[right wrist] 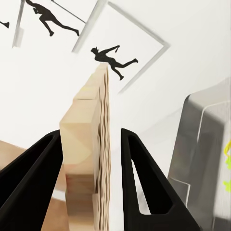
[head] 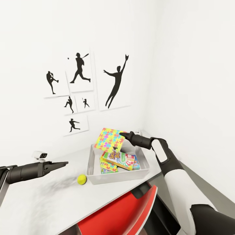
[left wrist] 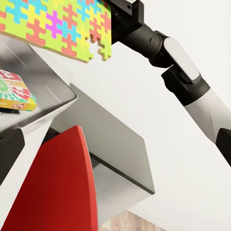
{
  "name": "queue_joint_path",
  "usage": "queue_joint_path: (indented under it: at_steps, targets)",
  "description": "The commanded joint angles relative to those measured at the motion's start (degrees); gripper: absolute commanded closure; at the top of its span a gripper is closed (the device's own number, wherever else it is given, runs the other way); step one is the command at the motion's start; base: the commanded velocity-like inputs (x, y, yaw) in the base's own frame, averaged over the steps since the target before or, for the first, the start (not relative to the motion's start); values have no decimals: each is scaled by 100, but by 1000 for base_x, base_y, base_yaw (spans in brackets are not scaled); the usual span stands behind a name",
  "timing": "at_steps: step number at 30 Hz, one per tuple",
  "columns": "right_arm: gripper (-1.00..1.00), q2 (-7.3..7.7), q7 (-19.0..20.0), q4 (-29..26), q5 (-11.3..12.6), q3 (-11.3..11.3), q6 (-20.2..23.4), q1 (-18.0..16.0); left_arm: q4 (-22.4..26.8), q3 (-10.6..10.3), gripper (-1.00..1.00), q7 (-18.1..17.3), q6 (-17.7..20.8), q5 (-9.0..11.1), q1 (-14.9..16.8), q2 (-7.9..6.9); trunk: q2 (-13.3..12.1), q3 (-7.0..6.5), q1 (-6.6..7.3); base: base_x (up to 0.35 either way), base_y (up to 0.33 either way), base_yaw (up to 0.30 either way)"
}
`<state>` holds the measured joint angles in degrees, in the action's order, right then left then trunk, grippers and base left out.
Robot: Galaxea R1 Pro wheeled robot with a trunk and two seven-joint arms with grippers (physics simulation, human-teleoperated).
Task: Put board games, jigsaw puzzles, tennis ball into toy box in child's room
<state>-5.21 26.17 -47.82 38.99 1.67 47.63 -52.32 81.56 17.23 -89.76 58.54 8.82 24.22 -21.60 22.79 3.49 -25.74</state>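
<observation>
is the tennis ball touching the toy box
Apart. In the head view, a strip of bare table shows between the tennis ball and the toy box.

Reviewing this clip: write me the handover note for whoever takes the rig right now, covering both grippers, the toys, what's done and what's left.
Right gripper: shut on the jigsaw puzzle, held tilted above the toy box, not yet released.
Left gripper: holds nothing, hovering over the table; whether it is open or shut cannot be told.
In the box: at least two colourful flat game or puzzle boxes, an exact count is unclear.
Tennis ball: on the table just outside the box, untouched.
Left to do: lower and release the puzzle, then the ball, then check for any board games not in sight here.
</observation>
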Motion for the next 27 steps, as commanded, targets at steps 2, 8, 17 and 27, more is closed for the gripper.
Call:
queue_joint_path:
  at_steps: [2,8,17,27]
  targets:
    - [100,6,11,4,4,18,32,-6,0,-1,-100,-24,61,-4,5,-2,13,14,-4,73,0,0]
    - [100,-3,6,61,17,25,49,-149,0,-1,-100,-24,61,-7,4,-2,13,14,-4,74,0,0]
    - [100,33,-7,1632,-49,12,386,-1302,0,-1,-100,-24,61,-11,4,-2,13,14,-4,74,0,0]
    - [100,86,-501,2455,-79,-6,472,-1661,0,-1,-100,-24,61,-18,3,-2,13,14,-4,17,0,0]
